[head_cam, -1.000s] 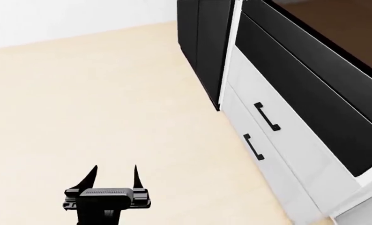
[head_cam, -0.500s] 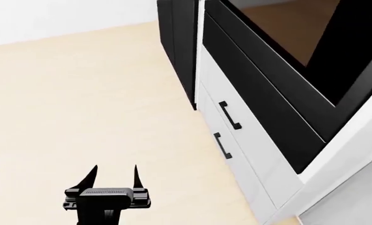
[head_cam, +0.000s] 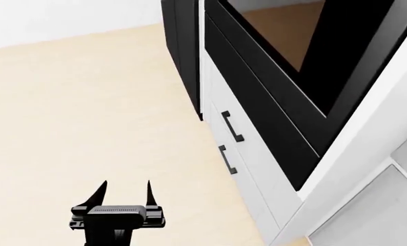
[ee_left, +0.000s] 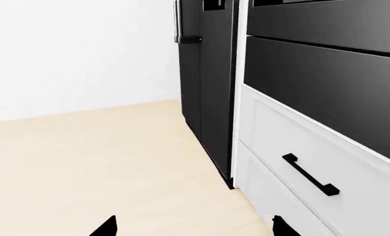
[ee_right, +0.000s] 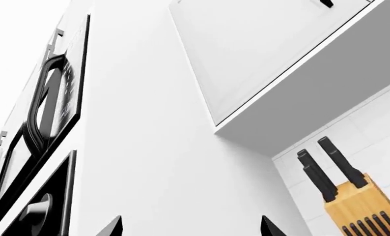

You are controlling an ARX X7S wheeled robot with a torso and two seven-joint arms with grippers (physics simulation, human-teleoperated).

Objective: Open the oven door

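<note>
While the left gripper (head_cam: 125,189) sits at the lower left of the head view, its two black pointed fingers stand apart with bare floor showing between them, gripping nothing. It hangs over the pale wood floor (head_cam: 87,102), well apart from the cabinetry on the right of that frame.

The oven door (head_cam: 313,46) occupies the upper right of the head view: a glossy black panel with a brown-tinted glass window, lying flush in its white surround. Its handle cannot be made out in this view. Directly below it runs a plain black windowless panel (head_cam: 265,118), and below that two white drawers (head_cam: 248,164), each carrying a short black handle (head_cam: 233,126), one above the other. A tall black refrigerator (head_cam: 181,46) stands just beside the white column, toward the upper centre of the frame.

From the left wrist view, the two tips of the left gripper (ee_left: 193,227) show at the bottom edge, spread wide. The white drawers (ee_left: 293,147) with a black bar handle (ee_left: 310,175) fill the lower right; the black windowless panel (ee_left: 326,83) sits above them, and the refrigerator (ee_left: 208,88) stands at centre.

From the right wrist view, the right gripper (ee_right: 191,226) shows only two fingertips at the bottom edge, held apart and empty. A white upper cabinet (ee_right: 261,59) fills the upper right, and a wooden knife block (ee_right: 352,206) with black handles stands at the lower right.
</note>
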